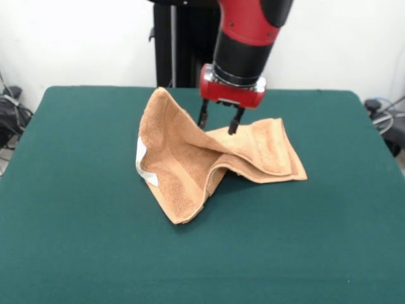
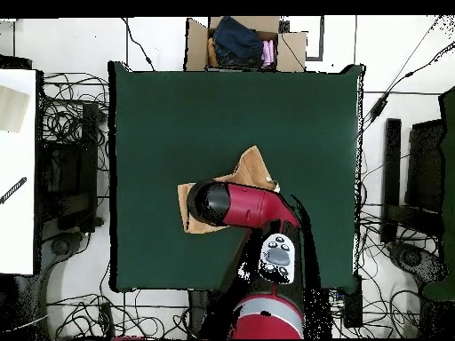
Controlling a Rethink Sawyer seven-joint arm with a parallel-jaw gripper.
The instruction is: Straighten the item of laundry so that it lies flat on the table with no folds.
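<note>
The tan terry towel (image 1: 190, 161) lies crumpled near the middle of the dark green table (image 1: 76, 209). Its left part stands up in a peak and its right part is folded over on itself. A white label (image 1: 143, 166) shows at its left edge. My gripper (image 1: 219, 121) hangs straight down over the towel's upper fold, fingers apart, with the tips touching or just above the cloth. Green table shows between the fingers. In the overhead view the arm (image 2: 233, 204) hides the gripper, and only parts of the towel (image 2: 257, 169) show on the table (image 2: 160, 115).
A cardboard box (image 2: 197, 46) with dark and pink clothes stands past the table's far edge in the overhead view. Cables and stands lie around the table on the floor. The robot's pedestal (image 1: 180, 44) stands behind the table.
</note>
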